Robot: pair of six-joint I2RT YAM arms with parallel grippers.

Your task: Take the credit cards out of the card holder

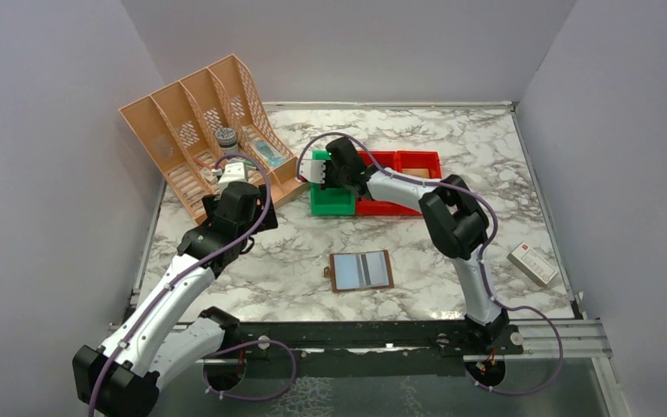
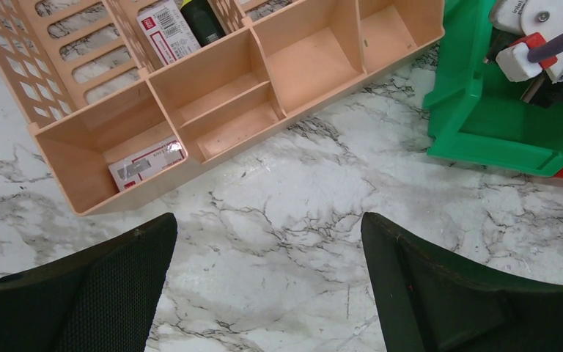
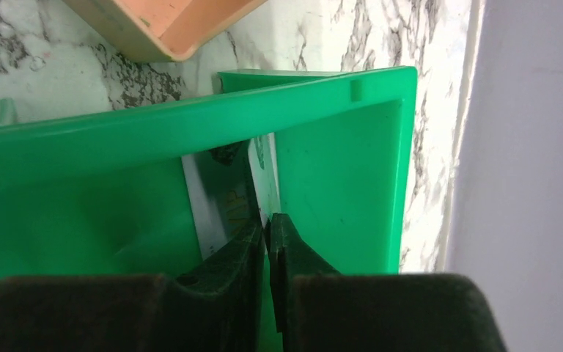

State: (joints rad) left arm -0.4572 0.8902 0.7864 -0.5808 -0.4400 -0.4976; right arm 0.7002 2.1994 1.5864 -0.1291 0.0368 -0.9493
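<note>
The card holder (image 1: 360,271) lies open and flat on the marble near the front middle. Its brown rim frames a pale grey-blue inside with a darker band, and I cannot tell card from lining there. My right gripper (image 3: 267,224) reaches into the green bin (image 3: 337,183), its jaws pressed to a thin slit. One credit card (image 3: 223,202), pale with gold lettering, lies inside the bin, and another stands on edge, its near corner pinched at the tips. In the top view the right gripper (image 1: 323,169) sits over the green bin (image 1: 330,204). My left gripper (image 2: 267,227) hangs open over bare marble, holding nothing.
An orange desk organiser (image 1: 208,139) stands at the back left with small boxes in its slots (image 2: 146,163). Red bins (image 1: 408,165) adjoin the green one. A white-and-red small box (image 1: 532,263) lies at the right edge. Grey walls close in on three sides.
</note>
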